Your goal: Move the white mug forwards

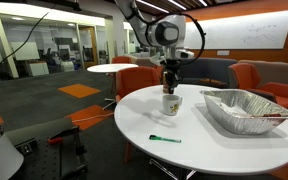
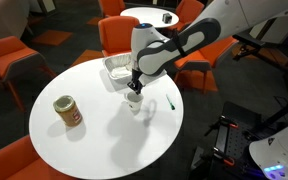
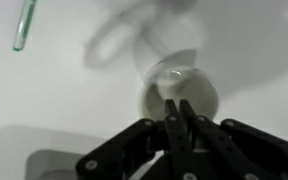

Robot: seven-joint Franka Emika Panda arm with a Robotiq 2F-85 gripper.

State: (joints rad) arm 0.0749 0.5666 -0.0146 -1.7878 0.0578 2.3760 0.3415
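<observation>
1 white mug (image 1: pixel 171 104) stands upright, mouth up, on the round worktop (image 1: pixel 199 148) near a foil tray (image 1: pixel 242 108), the tool (image 3: pixel 180 112) just above its rim. A brown-orange canister (image 2: pixel 68 112) appears in an exterior view alone, well apart.

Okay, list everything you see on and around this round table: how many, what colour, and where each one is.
white mug: one, white, near the table's middle, directly under the gripper.
foil tray: one, silver, on the table, apart from the mug.
green marker: one, green, lying flat on the table near its edge.
cylindrical container: one, brown-orange, upright on the table, away from the rest.
round table: one, white, bearing all four.
chairs: several, orange, around the table.
second round table: one, white, in the background.
robot arm: one, white and black, reaching over the table.
gripper: one, black, fingers nearly together just above the mug's rim, not pinching it.
</observation>
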